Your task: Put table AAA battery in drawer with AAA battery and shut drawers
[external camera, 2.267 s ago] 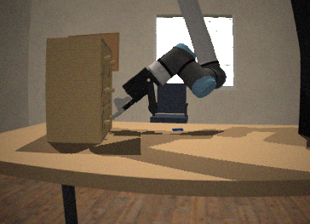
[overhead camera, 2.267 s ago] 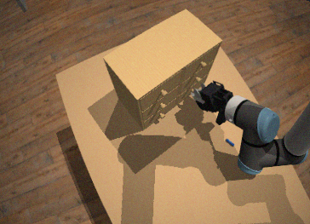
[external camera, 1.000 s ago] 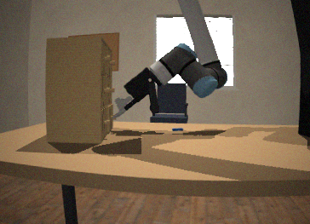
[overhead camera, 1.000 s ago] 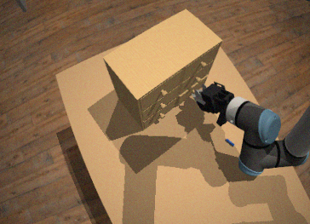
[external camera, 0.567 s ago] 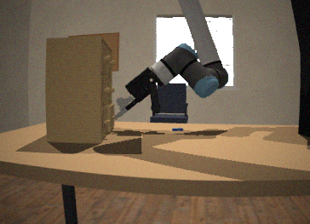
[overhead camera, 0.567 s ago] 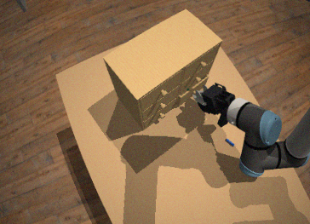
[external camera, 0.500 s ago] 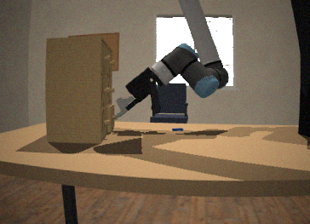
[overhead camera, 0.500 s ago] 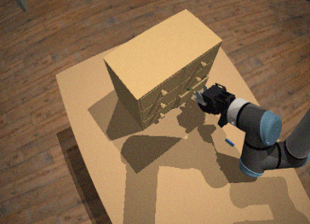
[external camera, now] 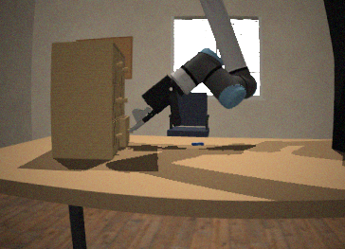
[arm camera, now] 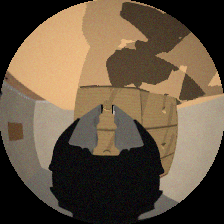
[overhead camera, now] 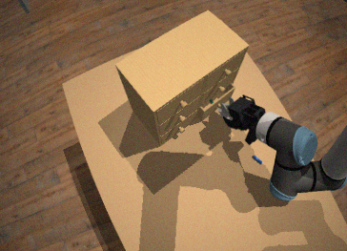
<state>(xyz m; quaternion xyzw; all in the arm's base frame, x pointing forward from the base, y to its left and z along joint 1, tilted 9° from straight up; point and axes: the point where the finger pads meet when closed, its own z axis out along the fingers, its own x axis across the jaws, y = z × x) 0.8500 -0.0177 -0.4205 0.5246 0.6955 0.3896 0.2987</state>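
The chest point(overhead camera: 183, 58) stands upright — one drawer point(overhead camera: 216, 99) partly out, the tool point(overhead camera: 226, 112) close by.

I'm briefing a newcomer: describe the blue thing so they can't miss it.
Find the upright wooden chest on the table. On the tabletop beyond its drawer side lies a small cylinder. Unlike the tan chest, it's bright blue.

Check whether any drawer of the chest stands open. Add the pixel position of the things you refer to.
Yes, one drawer point(overhead camera: 218, 100) point(external camera: 124, 132) is partly open: its front juts out past the chest's point(overhead camera: 183, 58) point(external camera: 82, 98) face in the top and exterior views.
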